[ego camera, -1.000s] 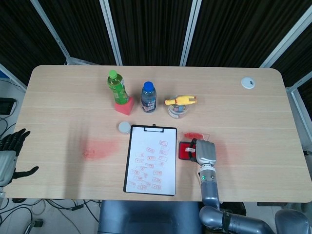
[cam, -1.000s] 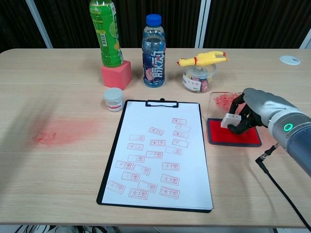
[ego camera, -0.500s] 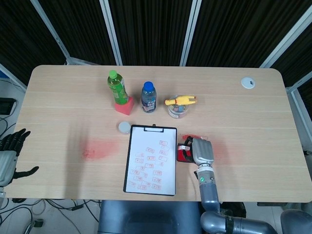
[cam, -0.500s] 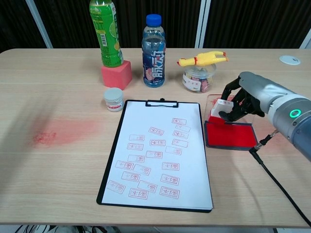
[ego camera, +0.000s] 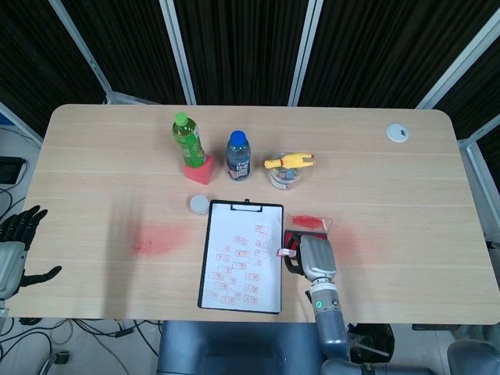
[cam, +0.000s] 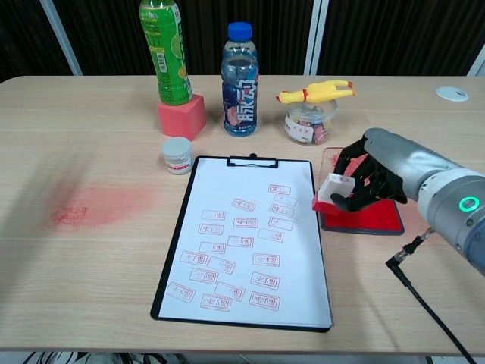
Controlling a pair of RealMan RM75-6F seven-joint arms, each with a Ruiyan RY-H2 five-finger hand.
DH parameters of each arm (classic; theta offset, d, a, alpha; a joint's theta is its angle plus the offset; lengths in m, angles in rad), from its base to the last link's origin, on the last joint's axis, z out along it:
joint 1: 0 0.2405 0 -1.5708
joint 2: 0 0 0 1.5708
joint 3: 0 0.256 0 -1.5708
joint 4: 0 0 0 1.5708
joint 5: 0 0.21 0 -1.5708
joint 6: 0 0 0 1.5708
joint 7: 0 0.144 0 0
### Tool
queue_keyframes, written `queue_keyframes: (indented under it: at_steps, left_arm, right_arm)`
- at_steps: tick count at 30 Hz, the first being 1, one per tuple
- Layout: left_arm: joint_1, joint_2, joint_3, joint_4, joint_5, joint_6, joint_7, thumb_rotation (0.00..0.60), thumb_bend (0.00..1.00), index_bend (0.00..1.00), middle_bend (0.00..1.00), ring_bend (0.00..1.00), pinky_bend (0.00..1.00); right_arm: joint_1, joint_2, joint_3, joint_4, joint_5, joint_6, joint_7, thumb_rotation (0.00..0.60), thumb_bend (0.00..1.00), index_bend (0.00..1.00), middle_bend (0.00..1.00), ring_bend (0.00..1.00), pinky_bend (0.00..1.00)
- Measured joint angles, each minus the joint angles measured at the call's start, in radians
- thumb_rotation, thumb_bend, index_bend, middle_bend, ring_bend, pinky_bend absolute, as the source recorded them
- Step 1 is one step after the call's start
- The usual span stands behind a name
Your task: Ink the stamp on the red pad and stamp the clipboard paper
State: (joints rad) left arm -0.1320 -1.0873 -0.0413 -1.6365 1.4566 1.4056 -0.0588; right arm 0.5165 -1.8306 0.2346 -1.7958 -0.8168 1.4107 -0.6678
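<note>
The stamp (cam: 334, 189) is held in the right robot hand (cam: 369, 179), pinched between dark fingertips (cam: 350, 199), tilted with its red face turned down and leftward, above the left edge of the red pad (cam: 364, 216) and just beside the clipboard (cam: 244, 235). The step in hand is judged to be the carry to the paper (cam: 242, 258). For a clean print the stamp would best be levelled so that its face lies flat to the sheet, brought over a bare patch such as the upper left of the paper, and pressed straight down without sliding; the many prints in the middle and lower part are better avoided. A tilted landing would likely print one edge only. How well the face is inked cannot be made out, and in the head view the stamp sticks out to the left of the hand. The left robot hand (ego camera: 16, 238) is seen only at the frame edge beyond the worktop (cam: 91, 265), with its fingers spread and nothing held.
</note>
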Motion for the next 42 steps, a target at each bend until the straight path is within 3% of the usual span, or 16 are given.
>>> queue_keyframes:
  at_steps: [7, 16, 42]
  left_arm:
    - [0.0, 0.0, -0.001, 0.0, 0.0, 0.001, -0.004, 0.6, 0.04, 0.0, 0.0, 0.0, 0.0]
    - [-0.001, 0.002, -0.002, 0.0, 0.0, -0.001, -0.011, 0.6, 0.04, 0.0, 0.0, 0.0, 0.0]
    - [-0.002, 0.008, 0.001, 0.001, 0.007, -0.003, -0.026, 0.6, 0.04, 0.0, 0.0, 0.0, 0.0]
  right_arm:
    - [-0.011, -0.053, -0.051, -0.01, -0.021, 0.028, -0.022, 0.6, 0.6, 0.96, 0.8, 0.88, 0.87]
    - [-0.02, -0.133, -0.074, 0.022, -0.02, 0.058, -0.063, 0.6, 0.6, 0.96, 0.8, 0.88, 0.87]
    - [-0.027, -0.18, -0.043, 0.093, -0.002, 0.02, -0.098, 0.6, 0.6, 0.96, 0.8, 0.88, 0.87]
